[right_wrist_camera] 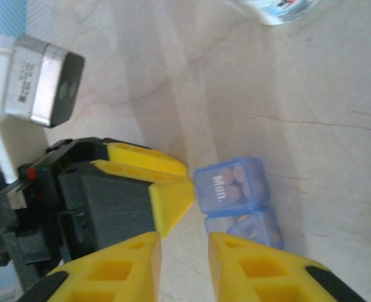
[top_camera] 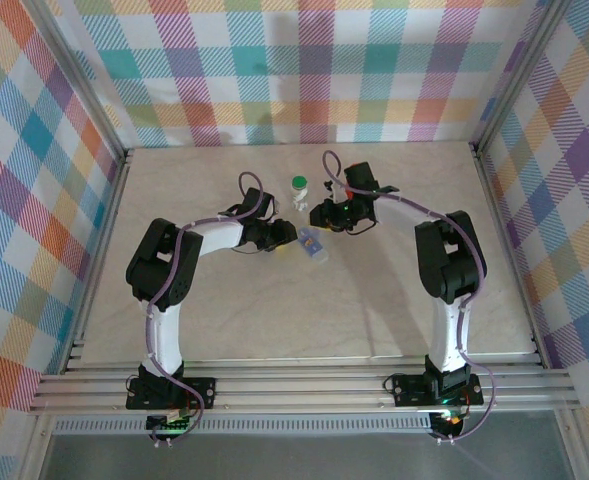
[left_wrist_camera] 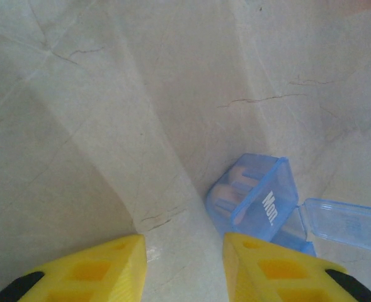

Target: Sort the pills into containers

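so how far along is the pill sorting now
Done: the Mon compartment is closed with pills inside. In hand: the lid of the next compartment stands open, with the left pincer and right pincer part open beside it. Left: filling and closing it; the green-capped bottle stands apart.

Heads up: the pill box [left_wrist_camera: 254,201] lid runs off the right edge in the left wrist view, and the bottle [right_wrist_camera: 279,9] is cropped with a blurry label.

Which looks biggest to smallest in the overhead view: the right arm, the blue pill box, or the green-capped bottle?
1. right arm, by far the largest
2. blue pill box
3. green-capped bottle, only slightly smaller than the box
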Action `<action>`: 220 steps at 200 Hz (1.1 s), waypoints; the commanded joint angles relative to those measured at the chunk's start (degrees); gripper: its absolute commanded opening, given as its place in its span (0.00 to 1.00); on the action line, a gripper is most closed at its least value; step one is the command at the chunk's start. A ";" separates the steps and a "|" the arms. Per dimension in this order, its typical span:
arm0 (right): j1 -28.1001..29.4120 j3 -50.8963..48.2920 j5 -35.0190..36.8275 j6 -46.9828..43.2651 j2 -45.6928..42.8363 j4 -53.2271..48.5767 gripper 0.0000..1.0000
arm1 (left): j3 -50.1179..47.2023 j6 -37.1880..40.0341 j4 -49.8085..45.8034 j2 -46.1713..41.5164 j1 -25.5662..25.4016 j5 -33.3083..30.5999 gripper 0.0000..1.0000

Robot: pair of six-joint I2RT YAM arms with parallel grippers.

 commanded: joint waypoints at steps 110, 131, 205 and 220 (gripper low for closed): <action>-2.53 4.19 2.77 -4.49 1.93 -7.61 0.38 | 1.76 0.29 1.37 2.44 -0.78 -0.81 0.38; -1.74 6.21 3.14 -5.66 3.74 -9.33 0.38 | 1.99 0.12 1.46 2.53 -0.81 -0.78 0.38; 0.87 7.43 -0.14 -7.97 6.11 -11.17 0.38 | 2.30 -0.42 1.70 2.95 -0.80 -0.76 0.38; 0.87 6.22 -1.36 -7.26 5.29 -9.66 0.38 | 2.46 -0.42 1.63 3.00 -0.81 -0.67 0.38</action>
